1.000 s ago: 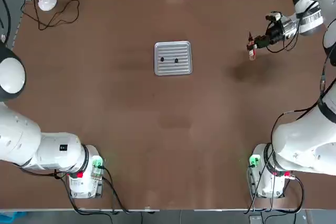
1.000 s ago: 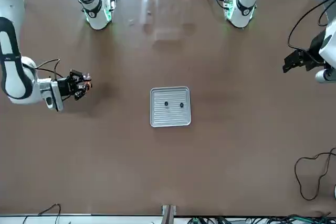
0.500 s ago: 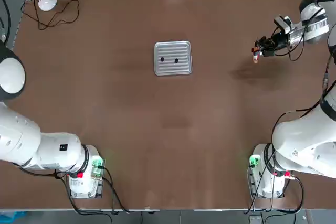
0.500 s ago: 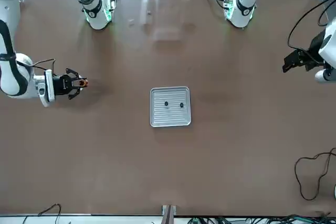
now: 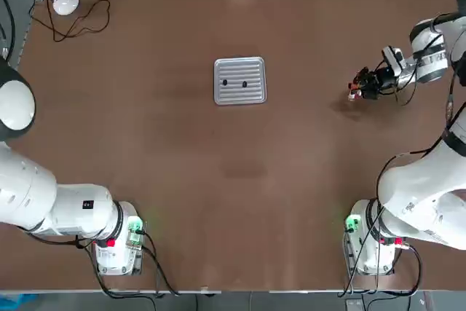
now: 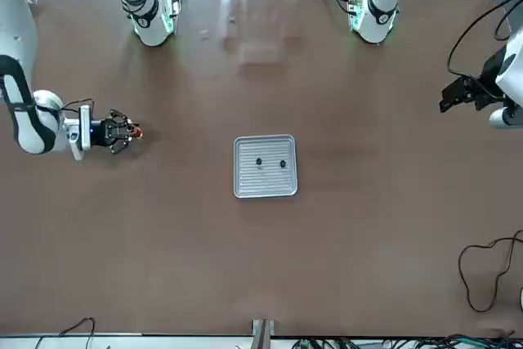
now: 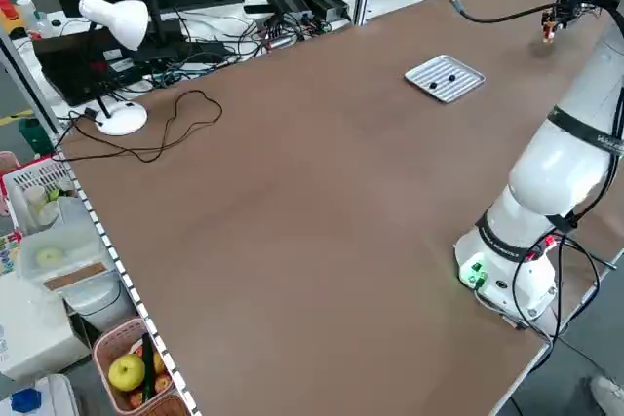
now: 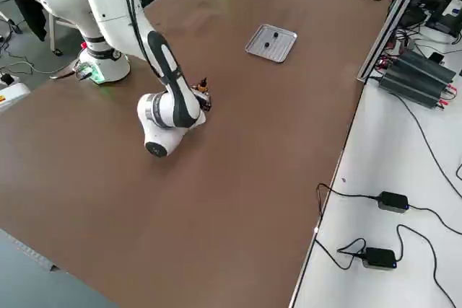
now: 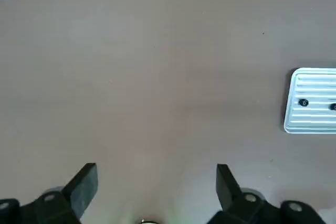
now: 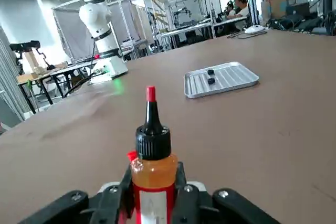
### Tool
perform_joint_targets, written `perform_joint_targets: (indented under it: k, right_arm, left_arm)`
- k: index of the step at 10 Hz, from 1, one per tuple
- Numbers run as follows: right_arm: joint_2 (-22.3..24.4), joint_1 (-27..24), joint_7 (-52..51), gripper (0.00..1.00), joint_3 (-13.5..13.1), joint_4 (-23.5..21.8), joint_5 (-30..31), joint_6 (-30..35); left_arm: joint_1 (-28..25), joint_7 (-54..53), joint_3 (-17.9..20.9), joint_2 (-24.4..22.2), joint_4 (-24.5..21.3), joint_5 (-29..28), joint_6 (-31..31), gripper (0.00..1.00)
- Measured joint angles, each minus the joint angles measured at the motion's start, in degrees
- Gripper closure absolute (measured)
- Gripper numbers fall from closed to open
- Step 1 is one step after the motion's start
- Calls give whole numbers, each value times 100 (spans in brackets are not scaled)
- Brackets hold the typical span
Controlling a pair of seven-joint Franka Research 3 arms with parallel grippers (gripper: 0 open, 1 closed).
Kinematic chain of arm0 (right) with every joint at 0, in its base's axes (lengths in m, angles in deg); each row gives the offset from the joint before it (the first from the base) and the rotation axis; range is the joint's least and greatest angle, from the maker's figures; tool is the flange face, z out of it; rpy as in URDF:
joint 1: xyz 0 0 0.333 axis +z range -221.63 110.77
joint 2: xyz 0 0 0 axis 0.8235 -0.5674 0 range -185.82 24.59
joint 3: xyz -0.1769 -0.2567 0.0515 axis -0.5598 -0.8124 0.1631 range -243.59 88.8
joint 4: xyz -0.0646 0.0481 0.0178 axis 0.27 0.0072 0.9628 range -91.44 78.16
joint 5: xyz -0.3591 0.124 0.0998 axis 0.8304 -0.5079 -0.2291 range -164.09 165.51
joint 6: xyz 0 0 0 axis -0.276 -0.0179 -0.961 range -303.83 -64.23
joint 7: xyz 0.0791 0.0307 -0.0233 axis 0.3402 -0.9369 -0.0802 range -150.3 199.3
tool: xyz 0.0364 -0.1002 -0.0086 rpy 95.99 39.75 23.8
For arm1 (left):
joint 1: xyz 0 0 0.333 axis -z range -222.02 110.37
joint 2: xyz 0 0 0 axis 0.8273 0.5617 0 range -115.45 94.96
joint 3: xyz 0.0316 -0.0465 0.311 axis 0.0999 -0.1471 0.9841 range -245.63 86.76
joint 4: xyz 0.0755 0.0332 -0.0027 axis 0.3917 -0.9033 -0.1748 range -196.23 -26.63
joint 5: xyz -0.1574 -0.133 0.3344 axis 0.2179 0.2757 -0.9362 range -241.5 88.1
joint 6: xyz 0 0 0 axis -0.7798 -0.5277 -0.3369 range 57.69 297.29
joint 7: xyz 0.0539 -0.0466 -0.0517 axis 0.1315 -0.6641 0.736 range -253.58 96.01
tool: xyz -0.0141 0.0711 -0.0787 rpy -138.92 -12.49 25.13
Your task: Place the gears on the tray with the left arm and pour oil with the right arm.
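Fingers (image 10: 181,182) of the right gripper (image 5: 362,85) clamped on the oil bottle (image 10: 152,169), upright in the wrist view with its red tip up. Bottle held near the table's right edge in the top view, well apart from the tray (image 5: 240,81). Both gears (image 5: 234,83) already lying on the tray's ribbed floor, side by side.

Left gripper (image 9: 152,192) spread wide and empty, parked high at its own side of the table, tray in sight off to one side.

Against a second ago: bottle and right gripper drawn back toward the robot and out toward the table edge, wrist rolled round so the bottle no longer hangs tipped over. No shift in tray, gears or left arm.

Judged from that: gear placing finished; pouring apparently over too, with the bottle carried away from the tray, probably for setting down on the table (image 5: 240,180). No oil visible on the tray from these views, so cannot confirm the pour.
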Motion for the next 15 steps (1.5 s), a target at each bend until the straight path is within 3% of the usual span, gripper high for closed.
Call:
perform_joint_targets:
  k: [2,15]
  right_arm:
    - [-101,-42,-624,69,2,44,-1,0]
    - [-410,-419,-976,67,15,275,136,-102]
  left_arm:
    - [1,5,-17,-3,0,0,-26,0]
    - [-25,30,-160,-169,2,0,-159,0]
